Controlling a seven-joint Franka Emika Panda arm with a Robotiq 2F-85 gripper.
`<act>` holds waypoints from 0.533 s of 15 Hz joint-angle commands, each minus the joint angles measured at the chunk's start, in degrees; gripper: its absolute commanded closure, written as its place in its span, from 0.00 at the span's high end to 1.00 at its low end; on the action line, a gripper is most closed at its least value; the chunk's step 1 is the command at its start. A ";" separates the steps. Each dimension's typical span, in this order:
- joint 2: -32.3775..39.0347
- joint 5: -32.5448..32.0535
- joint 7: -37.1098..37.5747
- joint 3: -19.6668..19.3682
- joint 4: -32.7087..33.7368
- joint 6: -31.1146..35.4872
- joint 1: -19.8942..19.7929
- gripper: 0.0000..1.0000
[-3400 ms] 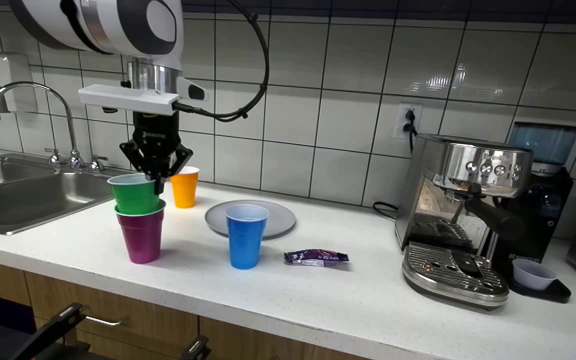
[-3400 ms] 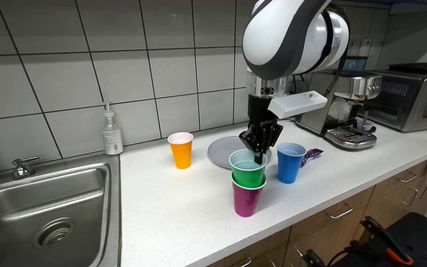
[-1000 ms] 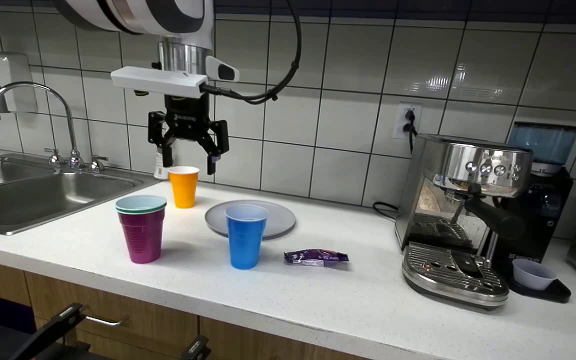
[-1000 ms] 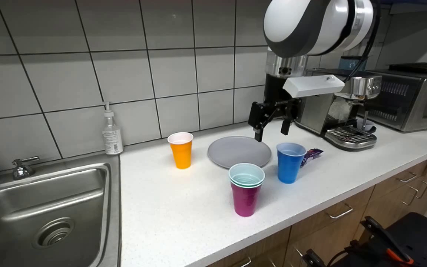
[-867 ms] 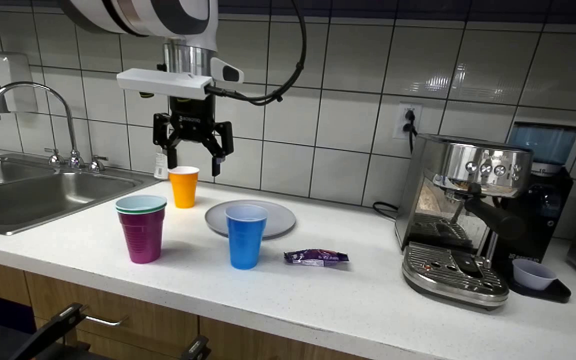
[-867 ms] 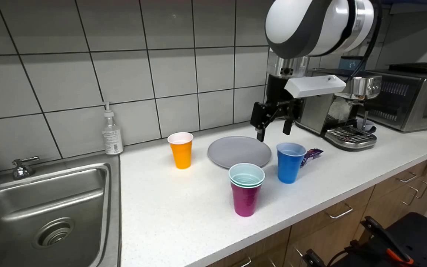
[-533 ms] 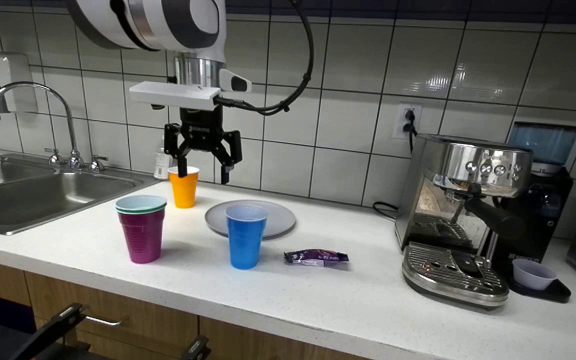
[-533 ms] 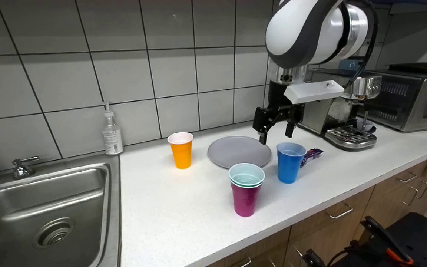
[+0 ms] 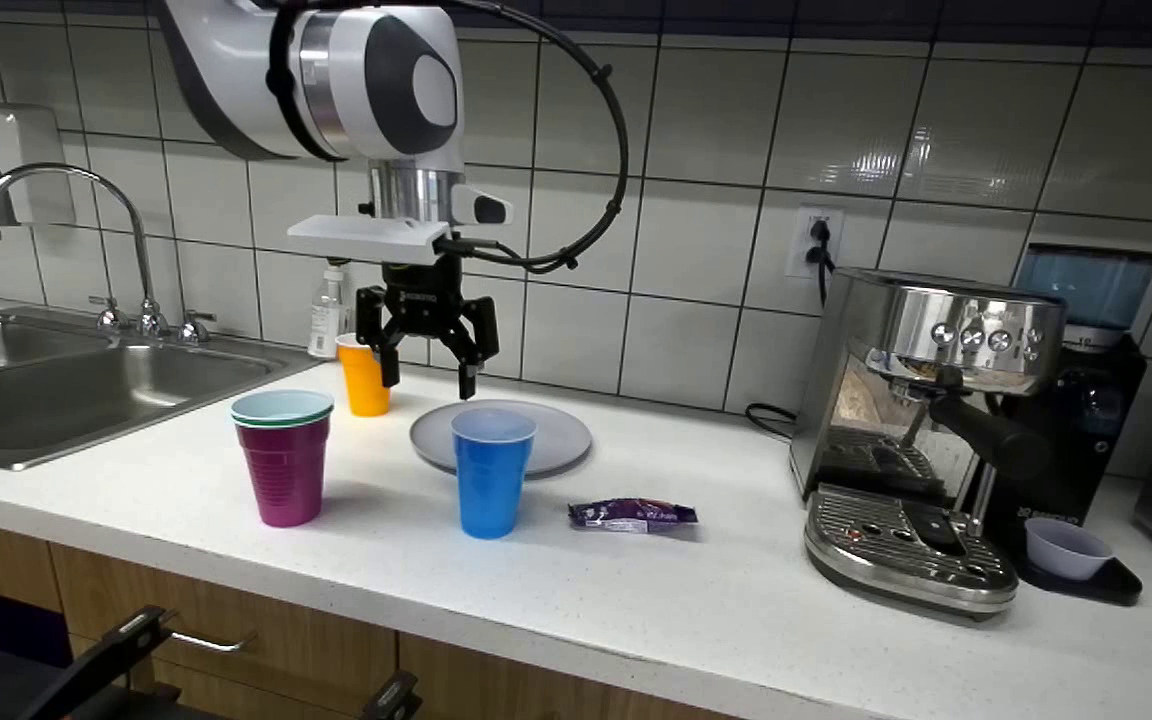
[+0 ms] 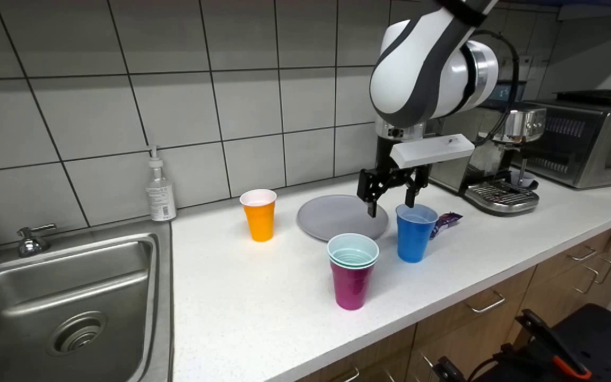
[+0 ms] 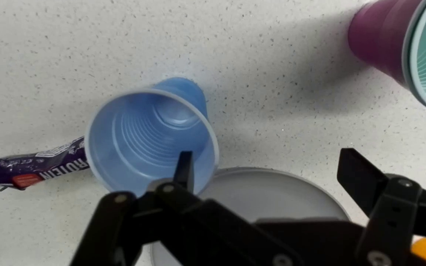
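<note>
Two black jaws spread wide, holding nothing, near ribbed blue cup (image 11: 150,136), smooth round grey plate (image 10: 332,216)

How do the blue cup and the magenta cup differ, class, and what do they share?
The magenta cup has a green cup nested inside it; the blue cup has none.
The blue cup shows its own inside; the green cup covers the magenta cup's.
The magenta cup is nearer the sink, the blue cup nearer the purple packet.
Both stand upright on the white counter.

Blue cup (image 10: 414,239), magenta cup (image 10: 350,286), orange cup (image 10: 260,218); nested cup (image 10: 353,250) probably green outside; counter (image 11: 87,44) white, dark-speckled.
</note>
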 commanded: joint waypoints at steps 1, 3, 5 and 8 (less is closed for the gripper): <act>2.72 -2.04 3.76 -0.39 2.69 -0.04 -0.18 1.00; 1.83 -0.47 1.68 -0.35 1.45 -0.15 0.04 1.00; 2.39 -0.47 1.96 -0.44 1.89 -0.15 0.06 1.00; 2.53 -0.47 2.02 -0.48 2.08 -0.15 0.06 1.00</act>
